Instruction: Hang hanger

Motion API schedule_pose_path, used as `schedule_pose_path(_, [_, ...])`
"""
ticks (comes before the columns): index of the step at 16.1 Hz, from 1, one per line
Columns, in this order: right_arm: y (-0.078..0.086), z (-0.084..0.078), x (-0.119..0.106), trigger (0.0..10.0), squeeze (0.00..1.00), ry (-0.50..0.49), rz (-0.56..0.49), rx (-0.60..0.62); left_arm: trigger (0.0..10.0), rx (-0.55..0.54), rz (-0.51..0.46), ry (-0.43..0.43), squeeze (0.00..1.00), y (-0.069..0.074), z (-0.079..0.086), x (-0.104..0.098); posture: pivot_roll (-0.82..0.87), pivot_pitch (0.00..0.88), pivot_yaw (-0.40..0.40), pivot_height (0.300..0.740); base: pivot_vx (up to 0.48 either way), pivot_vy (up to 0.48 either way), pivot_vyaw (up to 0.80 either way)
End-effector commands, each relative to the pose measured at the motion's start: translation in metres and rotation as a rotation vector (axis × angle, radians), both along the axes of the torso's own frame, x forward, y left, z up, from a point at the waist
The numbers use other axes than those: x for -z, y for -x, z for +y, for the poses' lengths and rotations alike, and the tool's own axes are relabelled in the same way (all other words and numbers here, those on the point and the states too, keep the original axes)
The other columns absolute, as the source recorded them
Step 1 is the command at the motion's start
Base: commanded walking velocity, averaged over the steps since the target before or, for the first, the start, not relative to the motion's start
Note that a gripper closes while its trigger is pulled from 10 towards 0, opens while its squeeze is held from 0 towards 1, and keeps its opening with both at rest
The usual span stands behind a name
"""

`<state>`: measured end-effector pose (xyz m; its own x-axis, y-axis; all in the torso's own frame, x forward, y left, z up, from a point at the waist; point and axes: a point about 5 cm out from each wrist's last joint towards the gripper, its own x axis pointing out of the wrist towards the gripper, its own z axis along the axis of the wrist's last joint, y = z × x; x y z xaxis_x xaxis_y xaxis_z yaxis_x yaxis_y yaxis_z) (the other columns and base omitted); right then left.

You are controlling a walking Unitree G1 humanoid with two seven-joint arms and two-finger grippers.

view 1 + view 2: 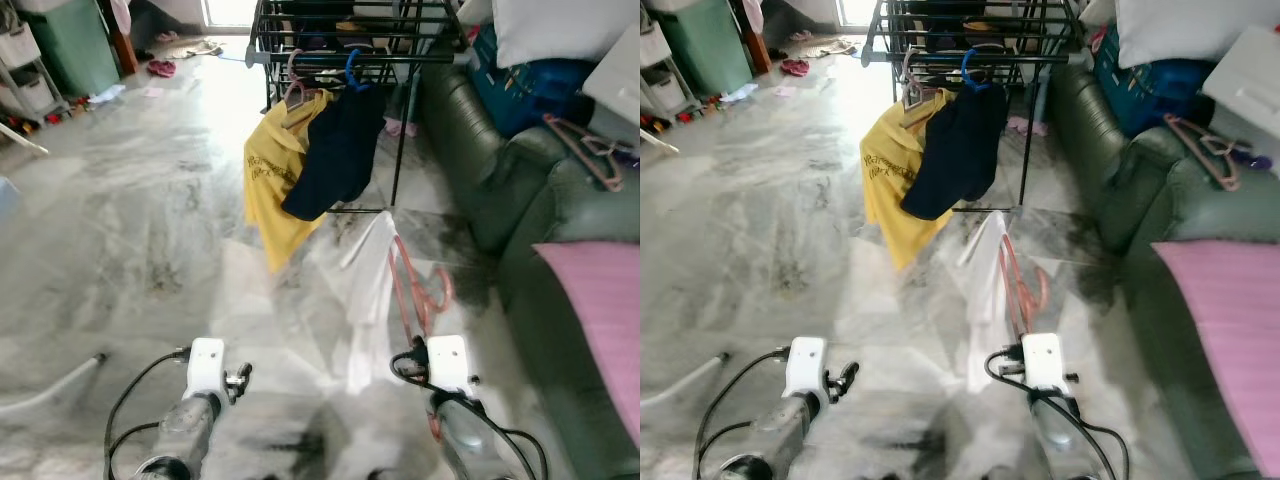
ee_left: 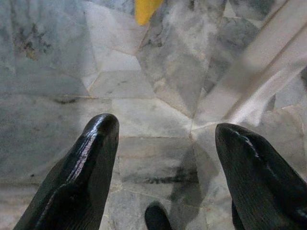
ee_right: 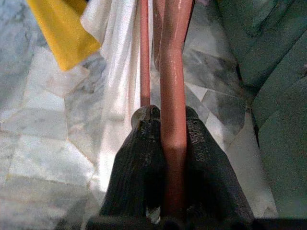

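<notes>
Gripping pink hanger in clamped right end effector, white garment draped | left end effector wide, idle | drying rack well ahead | risk: trailing cloth snagging, hanger twisting loose.

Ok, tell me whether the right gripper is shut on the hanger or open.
Shut. In the right wrist view the right gripper has both black fingers pressed against the pink hanger, whose bar runs between them, the white garment hanging from it.
</notes>
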<state>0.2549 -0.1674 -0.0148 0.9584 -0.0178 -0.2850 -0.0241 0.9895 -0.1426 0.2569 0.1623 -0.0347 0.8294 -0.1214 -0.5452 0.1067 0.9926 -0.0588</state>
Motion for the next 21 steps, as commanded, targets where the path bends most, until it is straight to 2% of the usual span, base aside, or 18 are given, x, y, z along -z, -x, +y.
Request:
schedule_pose_path(1, [-0.0056, 0.0033, -0.0067, 10.0, 0.0, -0.009, -0.043, 0.004, 10.0, 0.016, 0.013, -0.02, 0.0, 0.0033, 0.0039, 0.0023, -0.16, 0.105, 0.015, 0.74, 0.0, 0.48, 0.0])
schedule_pose_path(6, [-0.0058, 0.0043, -0.0069, 10.0, 0.0, -0.014, -0.046, 0.014, 10.0, 0.025, 0.004, -0.022, 0.0, 0.0012, 0.003, 0.0005, -0.16, 0.109, 0.026, 0.74, 0.0, 0.451, 0.0])
schedule_pose_path(12, [-0.0051, 0.0044, -0.0061, 10.0, 0.0, -0.014, -0.043, 0.021, 10.0, 0.041, -0.02, -0.063, 0.0, -0.0007, 0.0045, -0.0018, -0.16, 0.11, 0.028, 0.74, 0.0, 0.0, 0.0])
schedule_pose_path(21, [-0.0064, 0.0051, -0.0066, 10.0, 0.0, -0.008, -0.041, 0.011, 10.0, 0.066, -0.019, -0.071, 0.0, 0.0015, 0.0027, -0.0004, -0.16, 0.111, 0.026, 0.74, 0.0, 0.0, 0.0])
